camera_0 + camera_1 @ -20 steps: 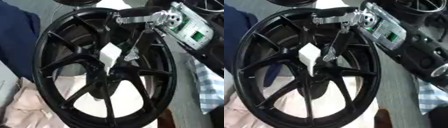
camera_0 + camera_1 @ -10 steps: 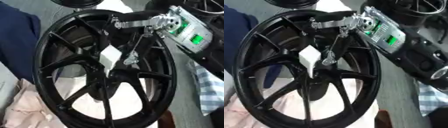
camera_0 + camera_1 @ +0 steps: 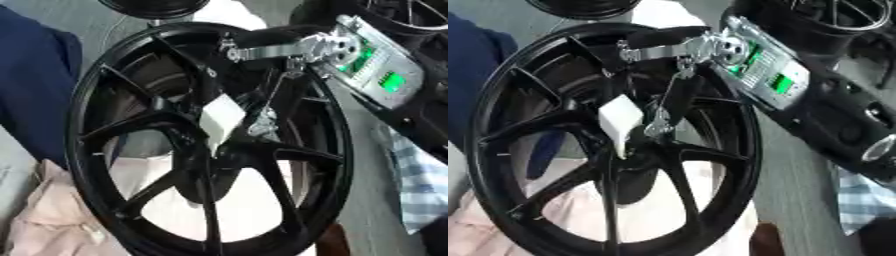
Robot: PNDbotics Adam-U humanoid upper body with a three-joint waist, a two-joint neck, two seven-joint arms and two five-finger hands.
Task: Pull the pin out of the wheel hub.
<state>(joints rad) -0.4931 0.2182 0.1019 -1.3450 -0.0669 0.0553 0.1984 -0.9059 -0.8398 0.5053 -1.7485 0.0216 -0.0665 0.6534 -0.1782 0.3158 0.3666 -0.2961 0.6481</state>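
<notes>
Right hand fingertips blurred at the pin; grip unclear.

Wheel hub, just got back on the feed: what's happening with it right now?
The robot's right hand reaches in from the upper right over the black wheel, fingers down at the hub. A white block-shaped piece, probably the pin's head, sits right beside the fingertips at the hub. Whether the fingers pinch it cannot be told. The left hand is not in view.

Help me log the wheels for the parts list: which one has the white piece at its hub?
The large black spoked wheel filling the middle, under the right hand. A white piece sits at its hub; the wheels at the top edge show none.
</notes>
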